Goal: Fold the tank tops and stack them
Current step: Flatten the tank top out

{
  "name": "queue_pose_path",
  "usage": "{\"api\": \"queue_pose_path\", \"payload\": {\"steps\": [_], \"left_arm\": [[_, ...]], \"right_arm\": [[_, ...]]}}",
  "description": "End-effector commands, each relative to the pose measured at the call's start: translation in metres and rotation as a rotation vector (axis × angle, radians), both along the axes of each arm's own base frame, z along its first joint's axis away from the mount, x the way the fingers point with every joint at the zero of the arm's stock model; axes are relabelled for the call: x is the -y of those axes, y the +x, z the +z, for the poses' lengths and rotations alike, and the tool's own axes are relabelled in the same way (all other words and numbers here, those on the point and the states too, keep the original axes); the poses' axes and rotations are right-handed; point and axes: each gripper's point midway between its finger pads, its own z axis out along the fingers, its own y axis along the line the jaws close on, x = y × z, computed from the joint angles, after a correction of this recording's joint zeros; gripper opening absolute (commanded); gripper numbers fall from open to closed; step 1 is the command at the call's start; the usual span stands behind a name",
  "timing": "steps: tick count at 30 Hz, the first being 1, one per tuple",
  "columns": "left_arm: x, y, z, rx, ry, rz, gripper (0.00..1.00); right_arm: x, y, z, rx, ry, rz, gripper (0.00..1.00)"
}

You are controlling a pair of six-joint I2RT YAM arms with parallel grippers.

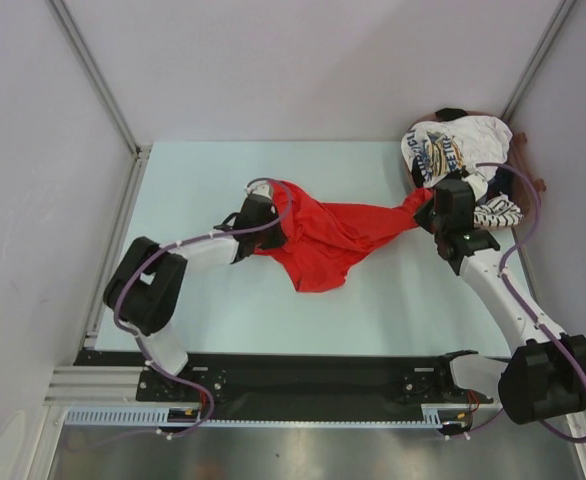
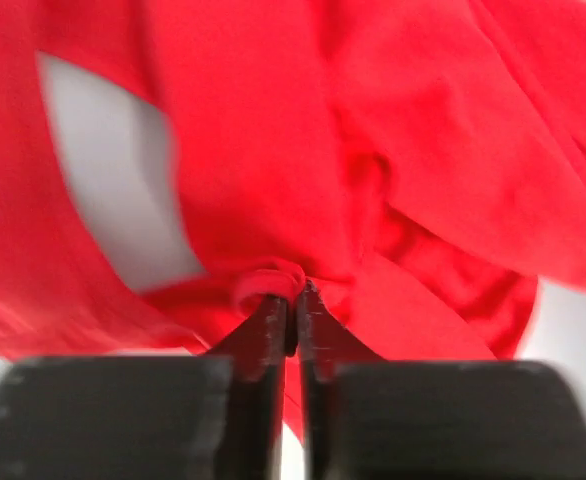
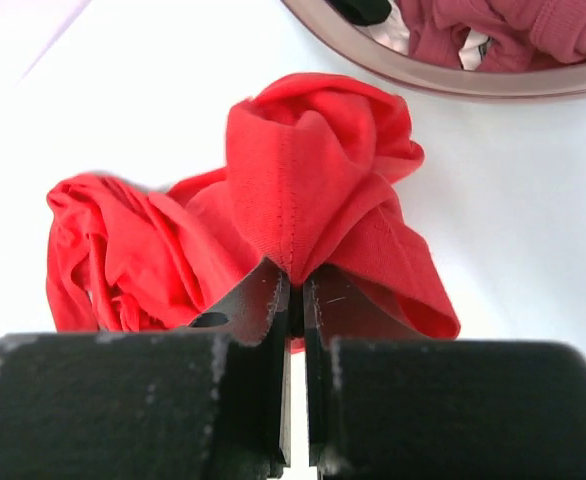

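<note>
Top external, we note 1 red tank top point(image 1: 323, 240), left gripper point(image 2: 295, 305) clamped on a fold, right gripper point(image 3: 295, 285) clamped on its bunched end, printed white top point(image 1: 458, 145) just beyond it.

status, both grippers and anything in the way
Both shut on red tank top, left gripper one end, right gripper the other. Cloth bunched, strung between them. Pile of other tops close by right gripper.

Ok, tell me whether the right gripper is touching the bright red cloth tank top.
Touching. The right wrist view shows the right gripper pinched shut on a bunched fold of the bright red cloth tank top.
</note>
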Motion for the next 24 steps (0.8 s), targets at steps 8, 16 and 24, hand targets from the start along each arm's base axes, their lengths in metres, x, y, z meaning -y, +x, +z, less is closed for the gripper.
{"api": "queue_pose_path", "payload": {"steps": [8, 16, 24], "left_arm": [[-0.139, 0.012, 0.069, 0.129, -0.040, 0.336, 0.00], [-0.230, -0.072, 0.139, 0.380, -0.074, 0.705, 0.00], [-0.231, -0.081, 0.131, 0.381, -0.084, 0.713, 0.96]], "right_arm": [[0.001, -0.031, 0.028, -0.049, -0.028, 0.076, 0.05], [-0.023, -0.081, 0.004, -0.088, 0.091, 0.185, 0.70], [-0.029, -0.097, -0.037, -0.153, 0.084, 0.235, 0.56]]}}
